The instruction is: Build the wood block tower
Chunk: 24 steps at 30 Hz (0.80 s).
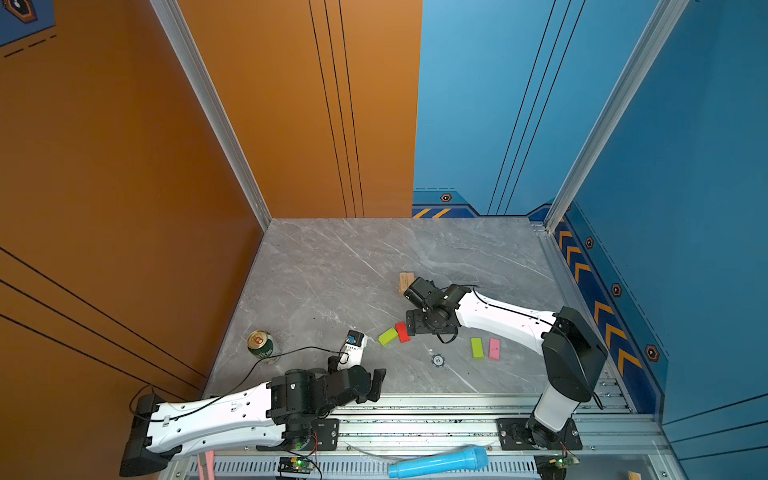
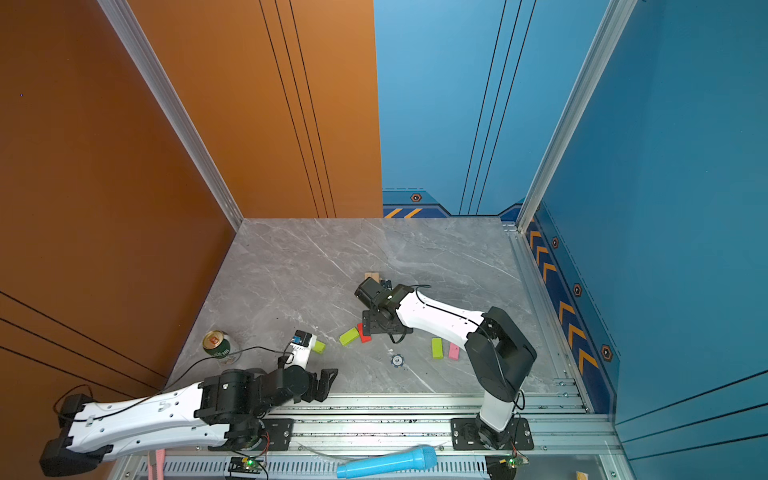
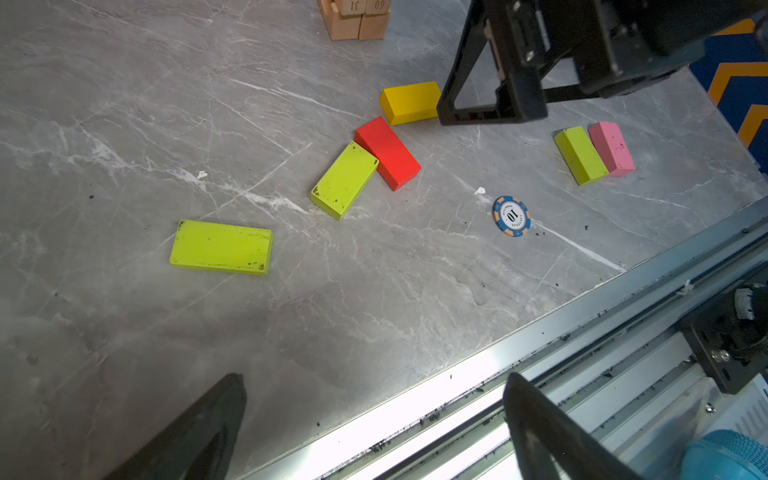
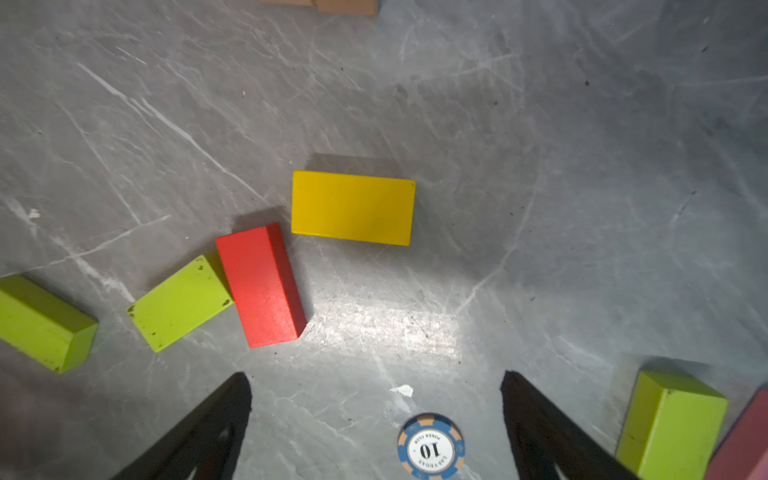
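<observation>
Marble tabletop (image 3: pixel 124 124), wood blocks (image 3: pixel 388 151), "10" chip (image 3: pixel 512 216)

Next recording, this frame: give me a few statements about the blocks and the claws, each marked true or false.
1. The left claw and the right claw are both open and empty. True.
2. The yellow block is stacked on the red block. False: it lies flat on the table next to it.
3. The pink block lies side by side with a lime green block. True.
4. The poker chip rests on a block. False: it lies on the bare table.
</observation>
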{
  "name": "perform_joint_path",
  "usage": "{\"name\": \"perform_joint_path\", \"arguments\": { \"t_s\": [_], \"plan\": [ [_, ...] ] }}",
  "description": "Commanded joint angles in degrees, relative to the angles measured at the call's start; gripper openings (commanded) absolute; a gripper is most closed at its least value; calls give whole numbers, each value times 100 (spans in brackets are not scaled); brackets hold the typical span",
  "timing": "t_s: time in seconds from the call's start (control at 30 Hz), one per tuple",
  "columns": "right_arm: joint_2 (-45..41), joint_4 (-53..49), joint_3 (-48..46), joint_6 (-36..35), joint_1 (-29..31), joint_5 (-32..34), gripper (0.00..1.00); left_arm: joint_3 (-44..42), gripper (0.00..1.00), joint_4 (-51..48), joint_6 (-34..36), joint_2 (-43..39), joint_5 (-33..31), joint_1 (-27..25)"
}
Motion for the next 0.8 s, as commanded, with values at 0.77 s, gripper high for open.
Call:
{"name": "perform_joint_path", "arguments": {
  "t_s": [0.77],
  "plan": [
    [1073,-25,778,-226,-293,-222,92,40,98,83,774,-47,352,767]
  ]
}}
